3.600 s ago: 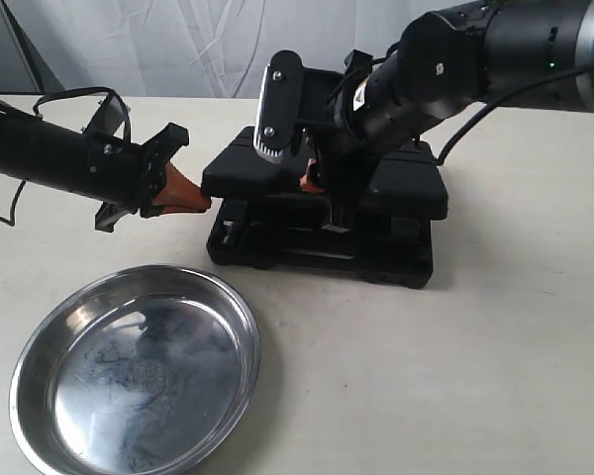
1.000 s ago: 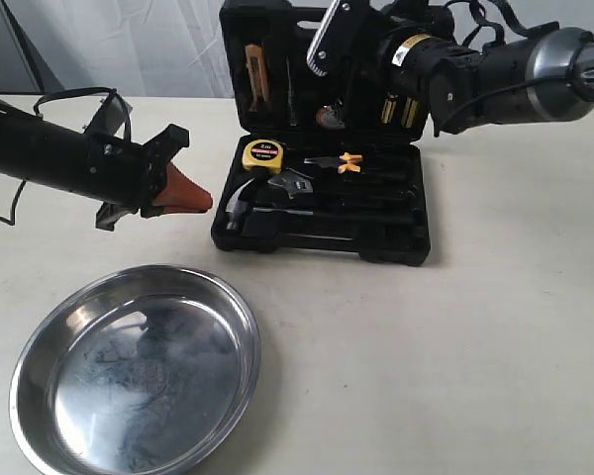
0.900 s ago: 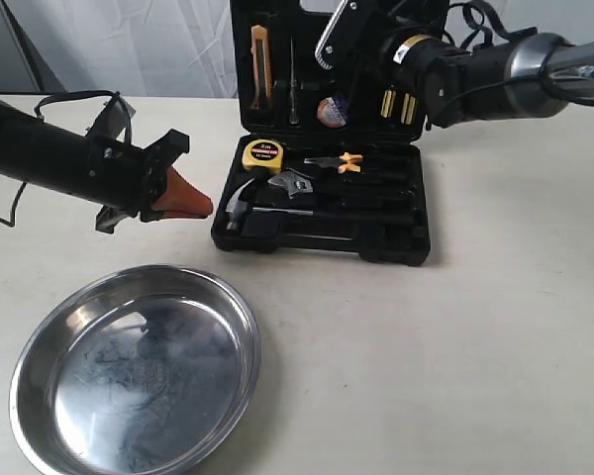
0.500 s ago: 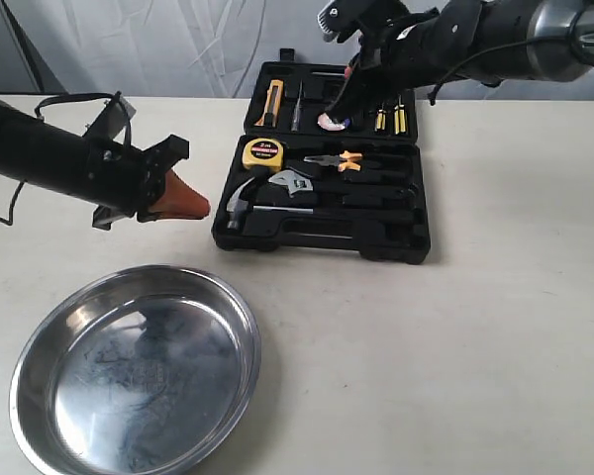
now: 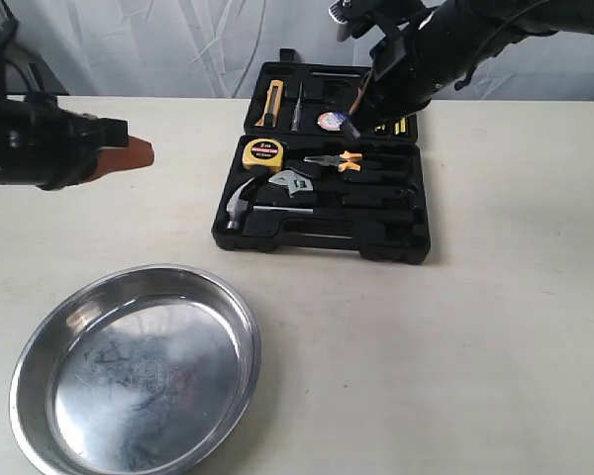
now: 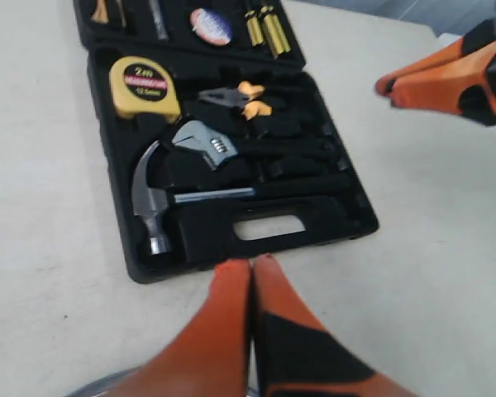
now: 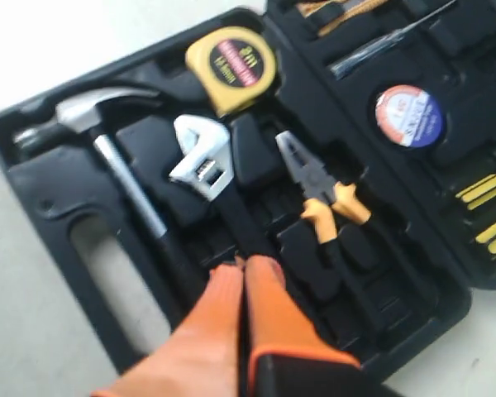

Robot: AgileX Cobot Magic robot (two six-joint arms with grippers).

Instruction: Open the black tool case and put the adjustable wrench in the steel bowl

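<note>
The black tool case lies open on the table, its lid flat at the back. In its front half the adjustable wrench rests in its slot, silver head beside the hammer. My right gripper hovers shut and empty over the lid; in the right wrist view its tips sit above the black handle of the wrench. My left gripper is shut and empty, left of the case and apart from it; its tips point at the case's handle edge. The steel bowl stands empty at the front left.
In the case lie a claw hammer, a yellow tape measure, orange-handled pliers, and in the lid a knife and screwdrivers. A white curtain hangs behind the table.
The lid has swung from upright down to flat. My right gripper has left the lid and come down over the case. My left arm has pulled back to the left and risen.
</note>
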